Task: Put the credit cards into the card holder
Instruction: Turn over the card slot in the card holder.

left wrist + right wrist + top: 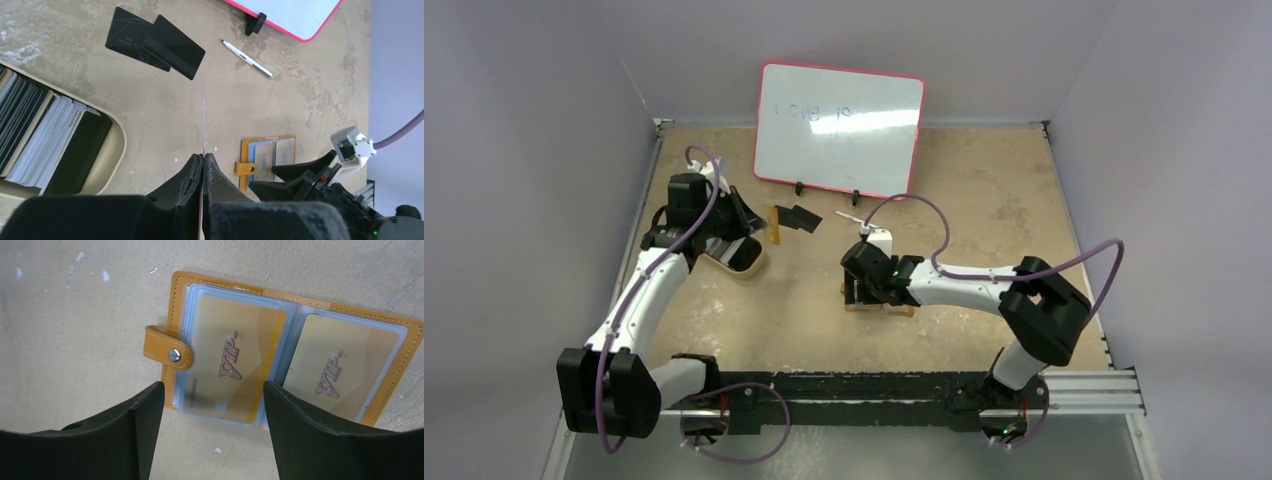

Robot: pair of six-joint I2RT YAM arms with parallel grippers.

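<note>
The card holder (177, 300) lies open on the table, orange-tan with a snap tab (167, 354). Two gold credit cards (235, 355) sit in its clear sleeves. My right gripper (214, 386) hangs open just above the holder's near edge (902, 309), with nothing between its fingers. My left gripper (204, 156) is shut on a thin credit card seen edge-on (203, 115); it shows as an orange-yellow strip (775, 226) in the top view. Two black credit cards (155, 44) lie overlapping on the table beyond it.
An oval tan dish (116, 145) packed with cards stands under the left arm. A slim pen (248, 60) lies near the foot of the pink-rimmed whiteboard (839, 128) at the back. Grey walls close in the table on both sides.
</note>
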